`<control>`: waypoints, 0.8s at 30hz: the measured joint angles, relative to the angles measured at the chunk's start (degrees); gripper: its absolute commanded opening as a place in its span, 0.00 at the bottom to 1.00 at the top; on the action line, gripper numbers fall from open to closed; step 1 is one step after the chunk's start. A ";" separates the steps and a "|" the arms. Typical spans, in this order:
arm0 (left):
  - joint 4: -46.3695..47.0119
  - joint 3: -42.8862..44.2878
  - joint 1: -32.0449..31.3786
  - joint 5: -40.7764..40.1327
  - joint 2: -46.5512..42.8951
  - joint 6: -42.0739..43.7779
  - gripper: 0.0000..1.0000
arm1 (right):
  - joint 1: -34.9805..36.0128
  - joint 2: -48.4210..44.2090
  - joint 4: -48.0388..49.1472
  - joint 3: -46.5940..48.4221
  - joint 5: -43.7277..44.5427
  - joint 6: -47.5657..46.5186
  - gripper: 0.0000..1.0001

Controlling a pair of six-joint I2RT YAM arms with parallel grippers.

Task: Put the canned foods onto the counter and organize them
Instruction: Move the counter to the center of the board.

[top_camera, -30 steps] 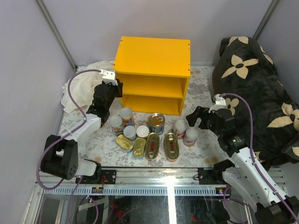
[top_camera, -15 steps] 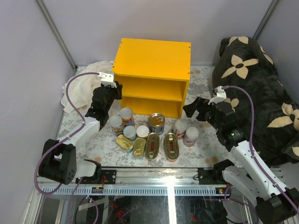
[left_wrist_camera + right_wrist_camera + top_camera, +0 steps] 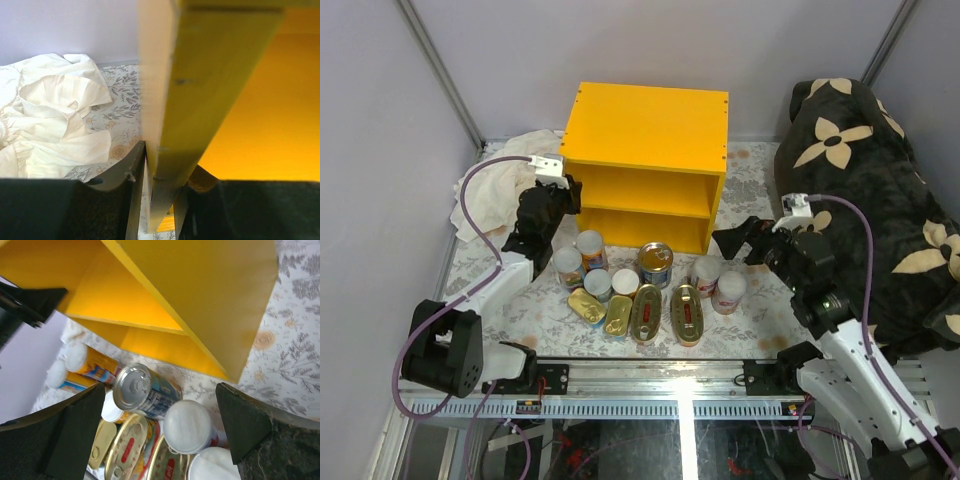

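Note:
The yellow counter [image 3: 645,120] stands at the back middle. My left gripper [image 3: 563,196] is at its left side; in the left wrist view its fingers [image 3: 131,172] straddle and press the edge of the left side panel [image 3: 200,90]. The canned foods stand on the floral floor in front of the counter: a blue-labelled steel can [image 3: 655,262], white-lidded tins [image 3: 589,245], and gold fish tins [image 3: 646,312]. My right gripper [image 3: 733,240] is open and empty, hovering by the counter's right front corner. In its wrist view the gripper [image 3: 160,387] sits over the steel can [image 3: 145,390] and a white-lidded tin [image 3: 187,426].
A crumpled white cloth [image 3: 505,185] lies left of the counter and also shows in the left wrist view [image 3: 55,125]. A dark blanket with cream flowers [image 3: 860,170] fills the right side. Grey walls close in the back and left. A metal rail [image 3: 670,380] runs along the near edge.
My right gripper has lifted and moved back toward the counter's right front corner. My left gripper stays at the left side panel. The counter has shifted slightly.

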 measured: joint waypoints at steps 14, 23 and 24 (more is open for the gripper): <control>-0.24 -0.85 -0.07 -0.02 -1.07 0.07 0.23 | 0.04 26.75 -20.22 18.58 -24.65 -9.64 0.99; -0.81 -0.83 -0.07 0.22 -1.38 0.09 0.23 | 0.00 22.56 0.42 16.17 -43.21 5.84 0.99; -0.83 -0.83 -0.07 0.28 -1.38 0.09 0.23 | 0.00 21.40 5.53 14.60 -42.71 9.68 0.99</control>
